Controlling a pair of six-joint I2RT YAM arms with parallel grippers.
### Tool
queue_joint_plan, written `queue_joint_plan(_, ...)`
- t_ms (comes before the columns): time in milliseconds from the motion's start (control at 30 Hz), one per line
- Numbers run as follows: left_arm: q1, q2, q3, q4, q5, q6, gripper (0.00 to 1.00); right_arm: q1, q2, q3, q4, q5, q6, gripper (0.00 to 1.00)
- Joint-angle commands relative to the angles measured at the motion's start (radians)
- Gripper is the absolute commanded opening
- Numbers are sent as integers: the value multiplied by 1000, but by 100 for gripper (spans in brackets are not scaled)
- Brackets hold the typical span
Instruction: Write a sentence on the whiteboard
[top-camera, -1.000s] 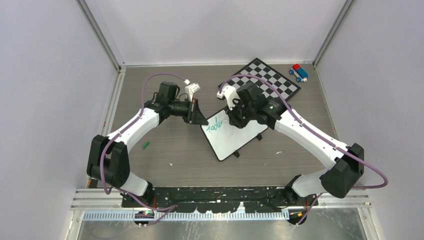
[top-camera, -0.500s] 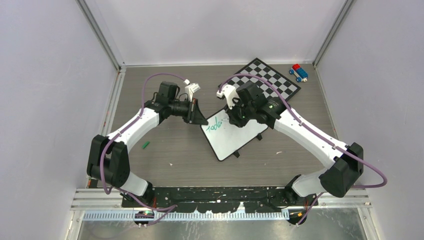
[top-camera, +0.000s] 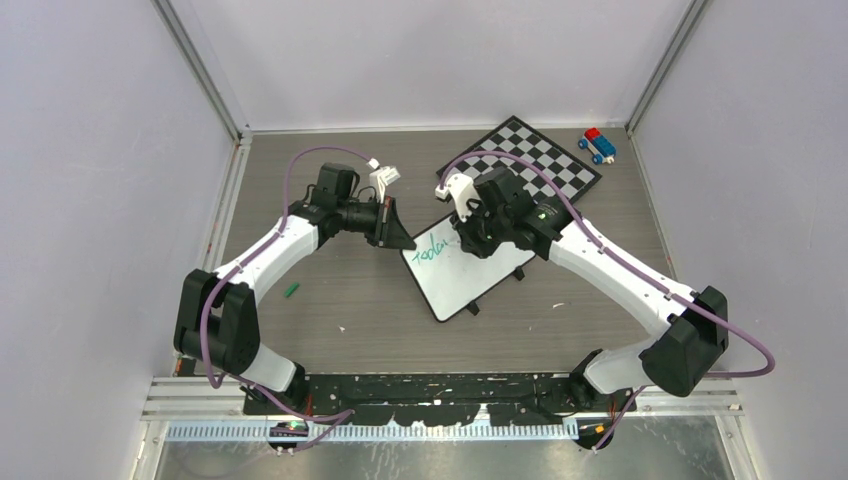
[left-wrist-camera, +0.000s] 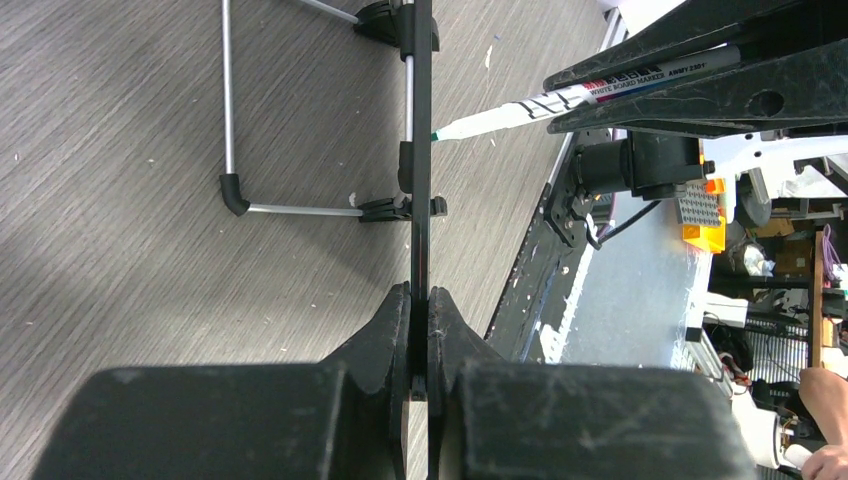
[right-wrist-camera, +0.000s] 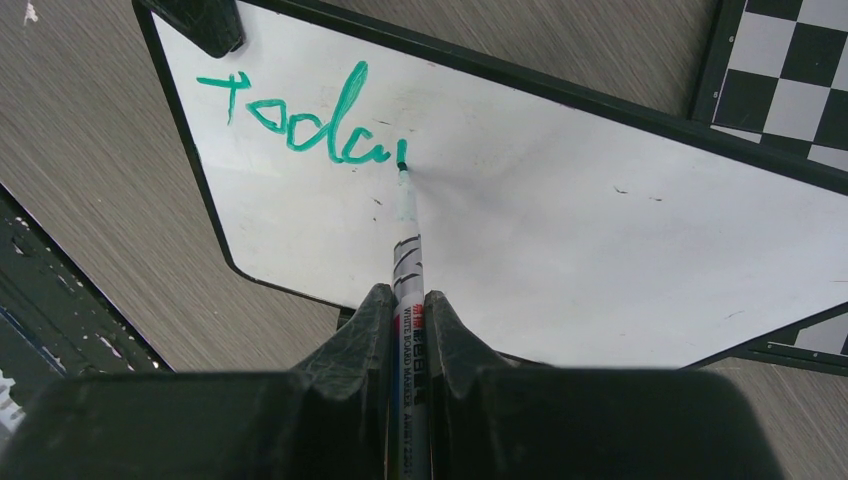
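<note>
The whiteboard (top-camera: 476, 279) is held tilted above mid-table, its wire stand off the table. My left gripper (top-camera: 407, 244) is shut on its left corner; the left wrist view shows the board edge-on (left-wrist-camera: 421, 150) pinched between the jaws of the gripper (left-wrist-camera: 420, 300). My right gripper (right-wrist-camera: 408, 300) is shut on a whiteboard marker (right-wrist-camera: 407, 245). The marker's tip touches the board (right-wrist-camera: 600, 230) at the end of the green writing. The sentence (right-wrist-camera: 300, 115) reads "Toda" plus the start of another letter. The marker (left-wrist-camera: 590, 92) also shows in the left wrist view.
A black-and-white chessboard (top-camera: 545, 160) lies behind the whiteboard, partly under its far edge. A red-and-blue toy (top-camera: 598, 145) sits at the back right corner. A small green cap (top-camera: 291, 290) lies on the table right of the left arm.
The marker tip has crept a little to the right, adding a short green stroke after "Toda". The left arm and the whiteboard have stayed still.
</note>
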Motion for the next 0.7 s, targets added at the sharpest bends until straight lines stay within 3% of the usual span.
queue_joint_plan(0, -17, 9, 21, -7, 5, 12, 0, -17, -3, 21, 48, 46, -16, 0)
queue_joint_plan(667, -18, 27, 25, -8, 5, 14, 0, -34, 38, 108, 48, 33, -28, 0)
